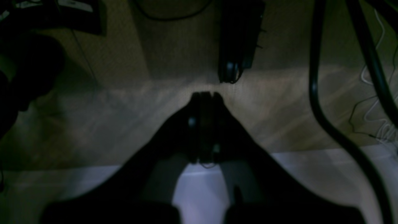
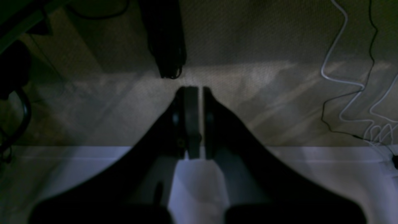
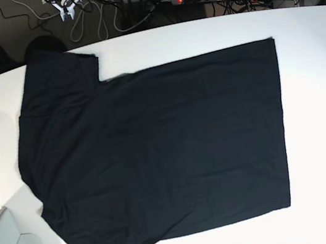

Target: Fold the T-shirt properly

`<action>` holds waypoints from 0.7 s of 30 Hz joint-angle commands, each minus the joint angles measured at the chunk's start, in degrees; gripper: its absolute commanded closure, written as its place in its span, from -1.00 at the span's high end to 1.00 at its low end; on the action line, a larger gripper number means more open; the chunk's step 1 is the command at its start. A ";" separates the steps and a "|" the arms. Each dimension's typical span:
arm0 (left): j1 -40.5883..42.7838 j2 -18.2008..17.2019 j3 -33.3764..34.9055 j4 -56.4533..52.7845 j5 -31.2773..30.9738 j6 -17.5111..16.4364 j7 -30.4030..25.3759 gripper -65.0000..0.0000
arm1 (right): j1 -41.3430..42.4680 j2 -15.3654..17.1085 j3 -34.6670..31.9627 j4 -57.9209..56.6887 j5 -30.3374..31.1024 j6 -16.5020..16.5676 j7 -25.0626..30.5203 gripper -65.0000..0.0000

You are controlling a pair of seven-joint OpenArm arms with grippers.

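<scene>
The T-shirt (image 3: 156, 154) lies flat, plain side up, on the white counter (image 3: 316, 102), and both the left gripper (image 1: 205, 96) and right gripper (image 2: 194, 90) are closed and empty, so a sloppy pinch could bunch the cloth

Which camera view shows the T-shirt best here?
The base view: the whole black T-shirt lies spread flat on the white table, sleeves at the view's left. Neither wrist view shows the shirt, only a shut end effector, table edge and floor.

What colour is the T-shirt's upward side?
Plain black, no print visible; T-shirt shows best in the base view.
</scene>
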 commanded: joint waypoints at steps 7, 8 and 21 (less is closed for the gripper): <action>2.16 0.00 0.10 3.74 0.12 -0.14 -0.05 -1.00 | -0.82 0.28 -0.10 0.41 -0.21 1.43 0.03 -1.00; 2.25 0.00 0.10 4.00 0.03 -0.14 -0.05 -1.00 | -0.73 0.36 -0.10 0.41 -0.21 1.43 0.03 -1.00; 2.34 0.00 0.10 4.18 0.21 -0.14 -0.05 -1.00 | -0.99 0.54 -0.28 0.41 -1.79 1.43 0.30 -1.00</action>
